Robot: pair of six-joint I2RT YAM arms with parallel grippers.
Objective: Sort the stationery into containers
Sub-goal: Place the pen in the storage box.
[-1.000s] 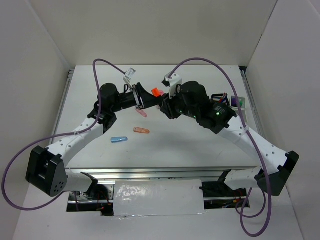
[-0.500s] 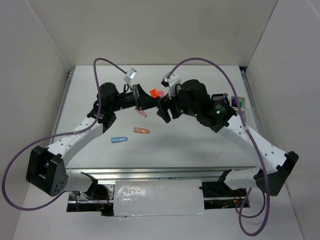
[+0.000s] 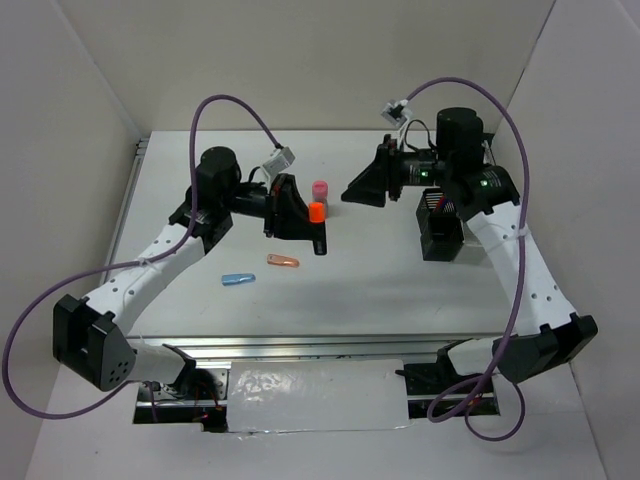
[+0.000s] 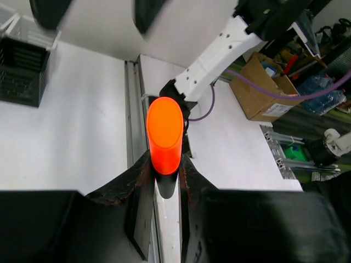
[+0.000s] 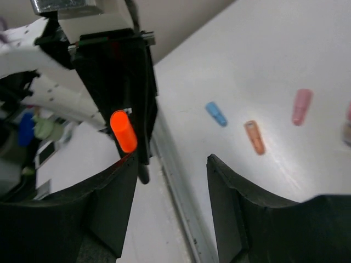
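Note:
My left gripper (image 3: 303,216) (image 4: 164,160) is shut on an orange/black highlighter (image 3: 316,212) (image 4: 164,134) and holds it above the table's middle, orange cap clear of the fingers. My right gripper (image 3: 350,193) (image 5: 170,159) stands open and empty to its right, facing it across a gap. On the table lie a blue cap piece (image 3: 238,279) (image 5: 215,113), an orange cap piece (image 3: 283,261) (image 5: 254,137) and a pink cap piece (image 5: 301,106). A pink-capped stubby cylinder (image 3: 320,188) stands behind the highlighter. The black mesh cup (image 3: 441,236) (image 4: 22,71) sits at the right.
Purple cables loop over both arms. White walls close in the table on the left, the back and the right. The right arm's forearm hangs over the area beside the mesh cup, and the tray cannot be made out there.
The left gripper shut on the highlighter while the right gripper let it go, opened and drew back up and to the right. The left wrist turned with the highlighter.

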